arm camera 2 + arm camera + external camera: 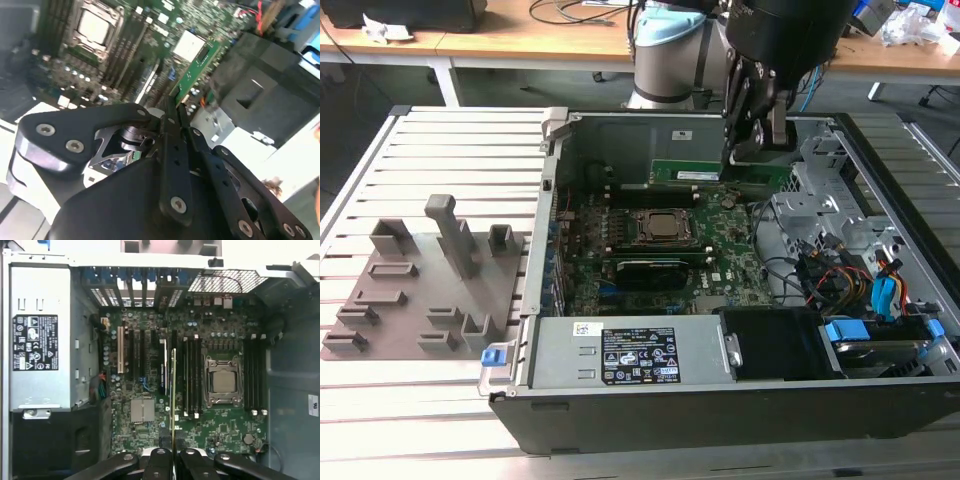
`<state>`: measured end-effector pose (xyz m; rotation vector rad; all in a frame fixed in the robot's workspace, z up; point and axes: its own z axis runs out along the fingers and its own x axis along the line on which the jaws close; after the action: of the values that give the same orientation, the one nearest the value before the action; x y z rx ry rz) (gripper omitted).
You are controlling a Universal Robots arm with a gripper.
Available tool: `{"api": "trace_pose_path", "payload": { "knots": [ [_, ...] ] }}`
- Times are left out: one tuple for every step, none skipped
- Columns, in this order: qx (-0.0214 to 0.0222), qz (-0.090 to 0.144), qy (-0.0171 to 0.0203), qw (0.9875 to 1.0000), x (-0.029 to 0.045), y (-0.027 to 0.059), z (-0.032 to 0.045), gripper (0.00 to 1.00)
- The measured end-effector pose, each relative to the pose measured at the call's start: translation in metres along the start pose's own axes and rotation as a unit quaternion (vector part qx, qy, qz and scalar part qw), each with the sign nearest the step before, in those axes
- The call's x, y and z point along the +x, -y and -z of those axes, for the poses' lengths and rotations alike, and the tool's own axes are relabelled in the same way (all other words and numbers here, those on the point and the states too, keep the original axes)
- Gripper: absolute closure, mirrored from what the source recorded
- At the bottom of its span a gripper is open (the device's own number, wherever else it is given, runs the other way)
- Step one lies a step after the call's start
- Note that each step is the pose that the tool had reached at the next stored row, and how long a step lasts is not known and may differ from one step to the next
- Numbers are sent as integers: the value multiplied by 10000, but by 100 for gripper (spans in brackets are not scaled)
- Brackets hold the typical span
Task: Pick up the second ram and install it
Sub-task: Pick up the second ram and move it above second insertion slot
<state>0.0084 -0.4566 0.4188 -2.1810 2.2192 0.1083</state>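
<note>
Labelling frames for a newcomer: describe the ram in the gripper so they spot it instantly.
Inside the open case, above the motherboard, find the gripper. Its jaws clamp the ram: a narrow green stick, held clear, unlike the wide board beneath.

surface (440, 150): pale grey slatted metal, just in front of the wooden desk (500, 42) | wooden desk: light brown top, white leg (448, 82) beneath | floor (520, 88): dark grey, under the desk | on the desk: dark box (410, 12), black cables (575, 12), crumpled white scraps (390, 30) | light: even, soft shadows
</note>
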Motion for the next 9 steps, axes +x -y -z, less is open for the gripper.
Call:
{"api": "trace_pose_path", "payload": {
  "knots": [
    [0, 0, 0, 10000, 1, 1, -19, 86],
    [-1, 1, -1, 10000, 0, 3, -53, 86],
    [-1, 2, -1, 10000, -2, 4, -77, 86],
    [-1, 2, -1, 10000, -3, 5, -97, 86],
    [0, 2, 0, 10000, -24, 14, -164, 86],
    [0, 2, -1, 10000, -80, 30, -203, 86],
    [-1, 6, -1, 10000, -167, 40, -234, 86],
    [-1, 9, 0, 10000, -270, 47, -266, 86],
    [-1, 11, -1, 10000, -328, 50, -282, 86]
  ]
}}
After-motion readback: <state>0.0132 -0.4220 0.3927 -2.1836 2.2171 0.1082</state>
